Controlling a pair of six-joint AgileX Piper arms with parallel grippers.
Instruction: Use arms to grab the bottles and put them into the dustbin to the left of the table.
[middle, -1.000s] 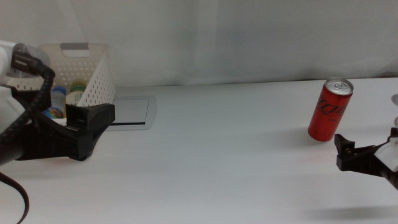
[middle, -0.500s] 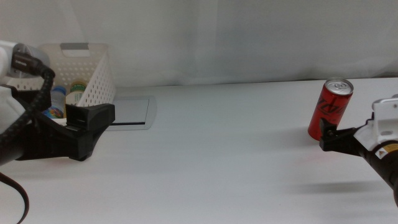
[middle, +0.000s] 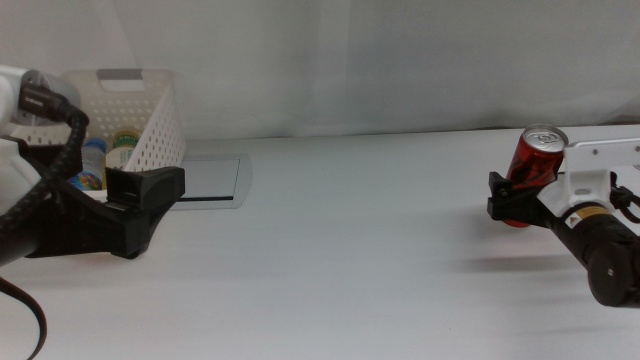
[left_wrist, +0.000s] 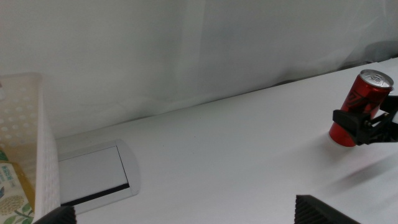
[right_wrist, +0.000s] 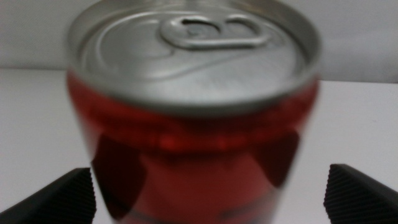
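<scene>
Right gripper (middle: 510, 197) at the can (middle: 531, 172), jaws spread to either side, not clenched.
Can stands upright at the table's (middle: 350, 250) right end. Left gripper (middle: 150, 195) waits open beside the dustbin (middle: 150, 115), which holds two bottles (middle: 108, 157).

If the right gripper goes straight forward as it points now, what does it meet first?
The red can. It stands upright directly ahead of the right gripper, filling the gap between the open jaws in the wrist view. Whether the jaws already touch it cannot be told.
</scene>
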